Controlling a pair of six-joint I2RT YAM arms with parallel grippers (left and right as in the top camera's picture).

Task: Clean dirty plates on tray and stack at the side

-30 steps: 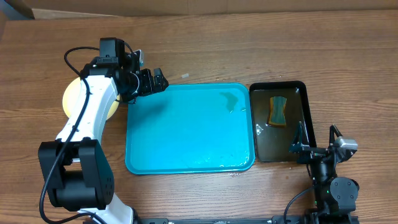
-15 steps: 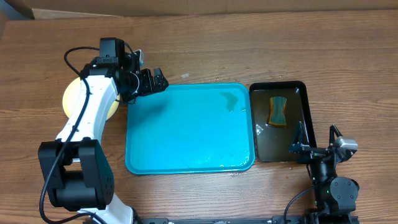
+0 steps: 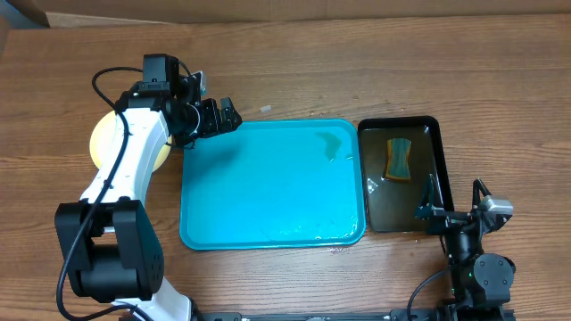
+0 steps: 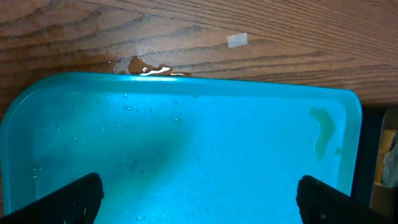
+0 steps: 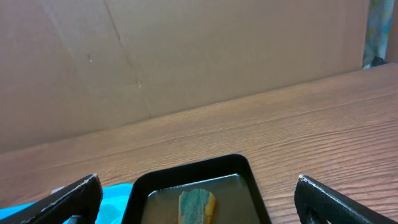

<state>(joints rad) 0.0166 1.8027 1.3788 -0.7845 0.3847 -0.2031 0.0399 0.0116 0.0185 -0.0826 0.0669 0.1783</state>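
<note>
**Both grippers spread wide; 1 plate seen beside the tray**

The left gripper (image 3: 223,119) is held above the far-left corner of the turquoise tray (image 3: 268,187). In the left wrist view its 2 fingers (image 4: 74,199) are seen at opposite lower corners of the picture, so the jaws are spread fully apart, and nothing is gripped between them. Water droplets are scattered over the tray floor, and a greenish smear (image 4: 323,132) is seen near its far-right corner. A small brownish puddle (image 4: 149,67) lies on the wooden table (image 3: 357,71), touching the tray's far rim, and a small white scrap (image 4: 237,40) lies on the wood beyond it.

1 pale yellow plate (image 3: 105,143) is seen on the table just left of the tray, largely covered by the white left arm. Whether other plates lie under it cannot be told.

The right gripper (image 5: 198,180) is held well above the near end of the black tray (image 3: 401,207), which sits just right of the turquoise tray. Its 2 fingers are likewise spread wide, and nothing is held. A yellow-and-green sponge (image 3: 399,159) lies in shallow liquid in the black tray. A cardboard wall (image 5: 186,62) is seen behind the table.
</note>
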